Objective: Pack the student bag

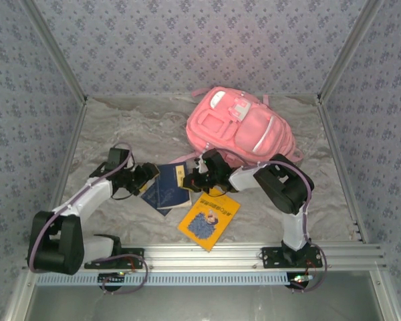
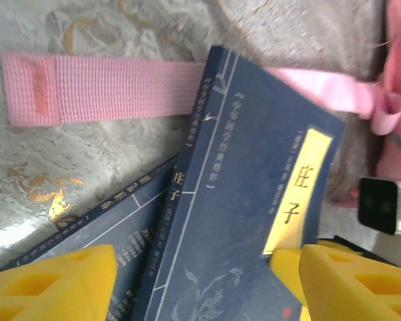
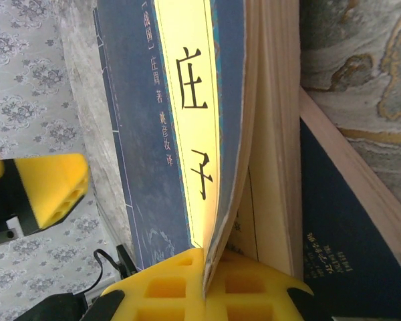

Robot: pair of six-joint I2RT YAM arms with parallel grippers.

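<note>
Top view. Nearest the camera, a metal rail [image 1: 207, 254] along the worktop's near edge carries both arm bases. The worktop [image 1: 120, 127] is grey and marbled. Just beyond the rail a yellow book [image 1: 209, 219] lies flat. Behind it and to its left sits the upper blue book [image 1: 168, 187], with the left hand [image 1: 149, 175] and the right hand [image 1: 189, 177] reaching in to it from either side. The student bag [image 1: 240, 127] lies at the far centre-right of the worktop, just behind the right hand. It is large, soft and pink, lying front up, with several front pockets, white patches near its top and pink straps.

Left wrist view. The left hand's yellow fingers [image 2: 53, 284] are spread wide, and the near end of the upper blue book lies between them. Whether they touch it cannot be told. The cover is dark blue with a yellow title strip. The book lies tilted across a lower blue book [image 2: 113, 227]. A pink woven strap [image 2: 107, 87] lies flat on the worktop and runs behind the book's far corner toward the bag's pink fabric at the right edge.

Right wrist view. The right hand's fingers [image 3: 160, 294] are pressed together on the edge of the upper blue book's cover. The cover bows away from the pages.
</note>
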